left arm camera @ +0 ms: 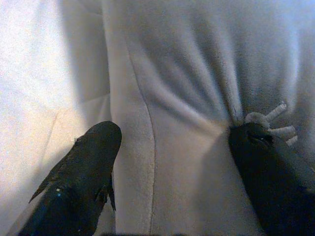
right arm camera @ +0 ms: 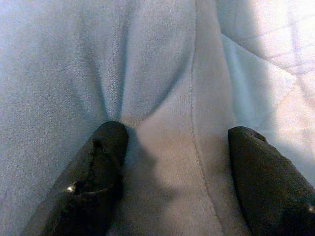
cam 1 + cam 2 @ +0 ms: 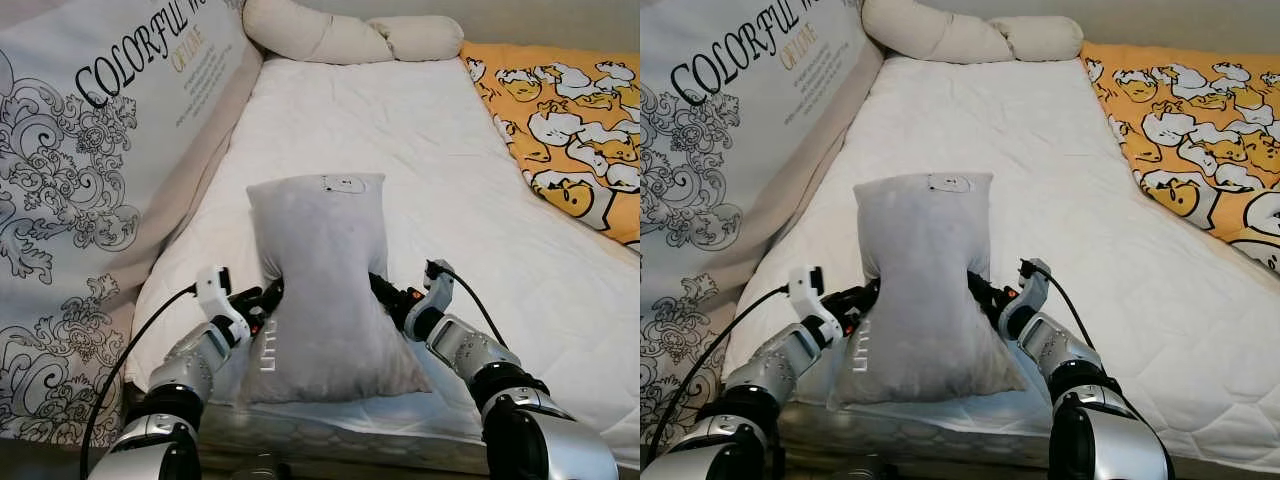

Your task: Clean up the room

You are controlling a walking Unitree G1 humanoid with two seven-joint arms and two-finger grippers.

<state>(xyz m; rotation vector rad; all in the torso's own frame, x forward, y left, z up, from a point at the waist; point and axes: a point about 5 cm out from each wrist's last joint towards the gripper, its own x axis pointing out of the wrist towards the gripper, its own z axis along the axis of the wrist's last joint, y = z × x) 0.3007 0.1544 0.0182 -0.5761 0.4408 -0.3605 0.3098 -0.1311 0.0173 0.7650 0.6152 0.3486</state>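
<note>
Open mattress ahead, hemmed in on both sides

A grey pillow is at the near edge of the bed, pinched at its waist between the left tool and the right tool, and blocks the straight path forward. Beyond it the white mattress lies open up to the cream bolsters along the far end. On the left a large printed cushion leans against the bed's side, closing that flank; on the right an orange duck-print blanket covers the far corner, with bare mattress between it and the pillow.
</note>
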